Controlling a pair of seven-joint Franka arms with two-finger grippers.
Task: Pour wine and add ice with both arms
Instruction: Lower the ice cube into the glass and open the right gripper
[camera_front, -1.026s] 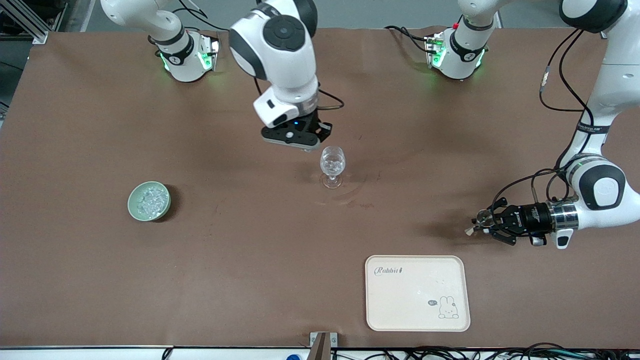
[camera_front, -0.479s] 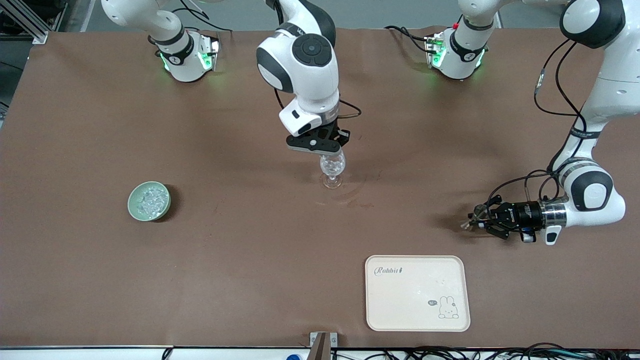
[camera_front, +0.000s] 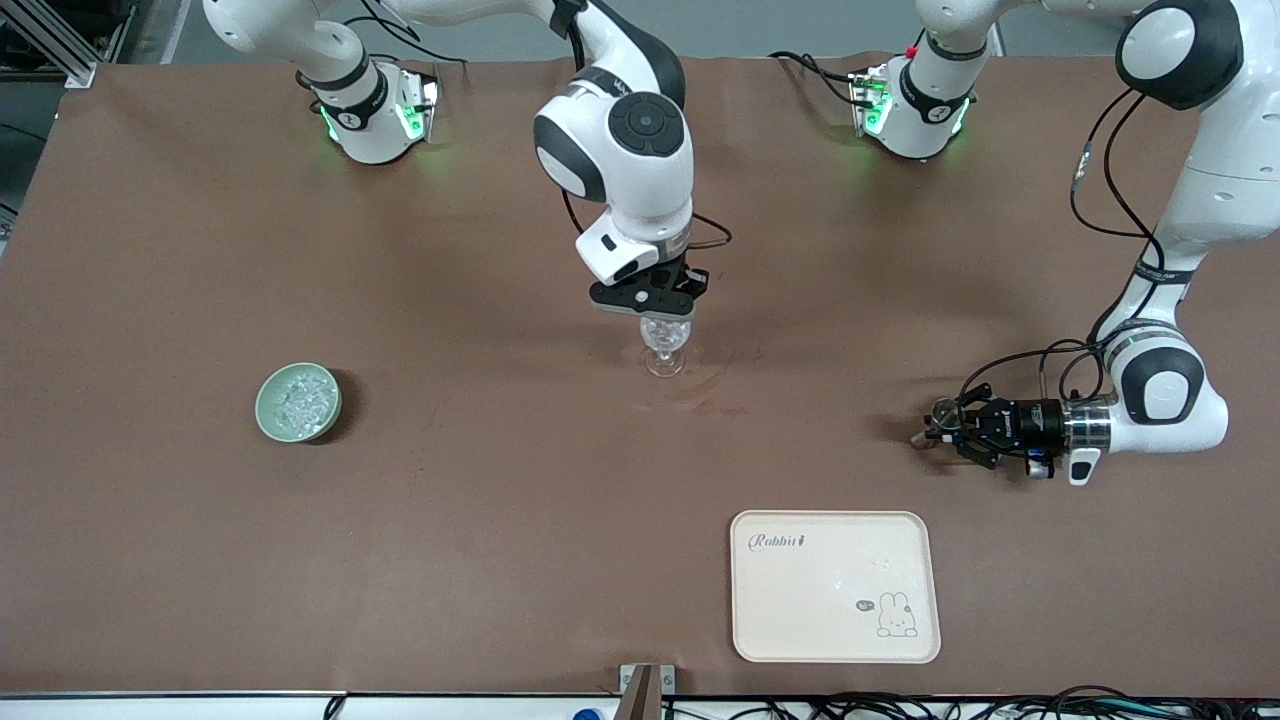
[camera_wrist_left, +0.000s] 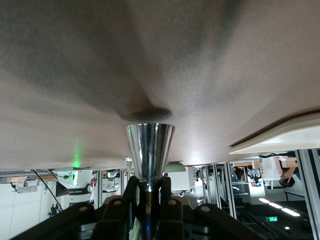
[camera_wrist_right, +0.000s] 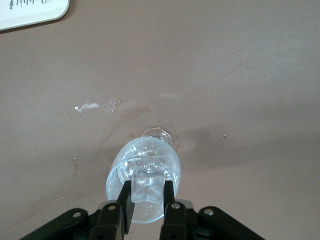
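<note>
At the centre of the frame a stemmed glass (camera_front: 664, 350) stands upright on the brown desk (camera_front: 480, 520), stem vertical and mouth facing up, with glittering chunks in it. The right gripper (camera_front: 645, 306) hangs straight over its mouth and hides the rim from the front camera. In the right wrist view its fingers (camera_wrist_right: 125, 202) are clenched on a clear, whitish chunk (camera_wrist_right: 147, 184) held just above the glass. Most of the ice (camera_front: 298, 400) lies heaped in a pale green bowl (camera_front: 263, 412) at mid-height of the frame, well apart from the glass toward the right arm's end of the desk. A cream tray (camera_front: 835, 640) with a rabbit drawing lies in the lower part of the frame, near the front edge, and nothing stands on it. The left gripper (camera_front: 948, 432) hovers low over bare desk toward the left arm's end, higher in the frame than the tray. It is clamped on the narrow end of a shiny metal cone cup (camera_wrist_left: 149, 152). The cup's long axis lies about level and its wide mouth points toward the frame's centre. Nothing stands between either gripper and the glass. Compared with a second ago, the right gripper has swung in over the glass and dropped lower. The left gripper has crept inward and slightly up the frame. The bowl, tray and glass have not shifted.
</note>
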